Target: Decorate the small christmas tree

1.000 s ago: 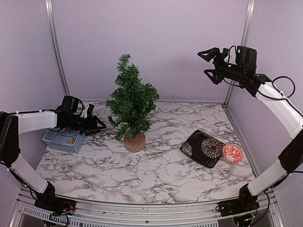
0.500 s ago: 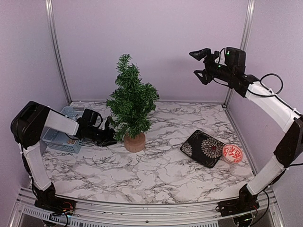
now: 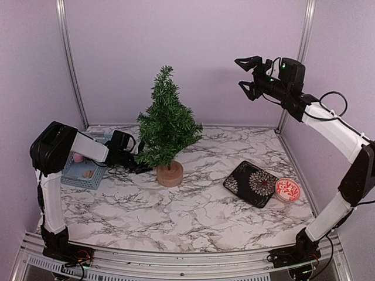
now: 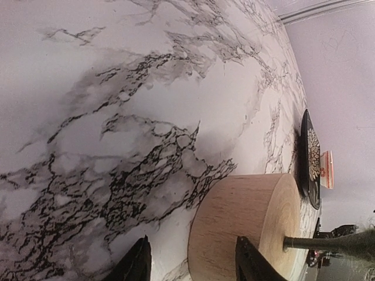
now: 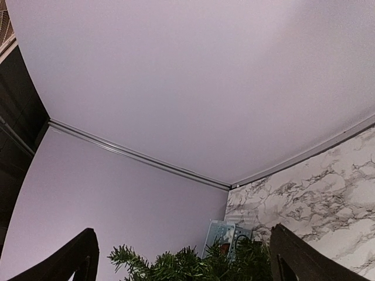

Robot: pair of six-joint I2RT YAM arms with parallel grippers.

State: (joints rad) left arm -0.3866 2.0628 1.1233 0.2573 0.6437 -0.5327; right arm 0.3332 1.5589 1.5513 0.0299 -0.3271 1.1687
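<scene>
Christmas tree (image 3: 167,117), a dark-green miniature pine, stands on a round tan wooden stump (image 3: 170,174) left of centre on the marble-patterned bench (image 3: 193,216). Nearer the camera and off to the right, a black square plate (image 3: 253,183) with white flower motifs lies flat. A small round red-and-white dish (image 3: 287,189) sits just beside the plate's right corner.

At the tree's foot, the left gripper (image 3: 140,165) lies low over the bench, reaching in from the left under the lowest branches. Its jaws stand partly apart and clamp nothing. The left wrist view shows the stump's near edge just ahead of the gap between them, with the thin trunk rising from the top of the stump.

Beneath that arm, a pale blue basket (image 3: 82,182) sits at the bench's left edge, holding a pink item and a tan one, both too small to identify.

Farthest back and highest, the right gripper (image 3: 241,73) hangs in the air at the right rear, well apart from the tree and pointing left toward it. Its jaws are spread wide and empty. The right wrist view frames the treetop between them.
</scene>
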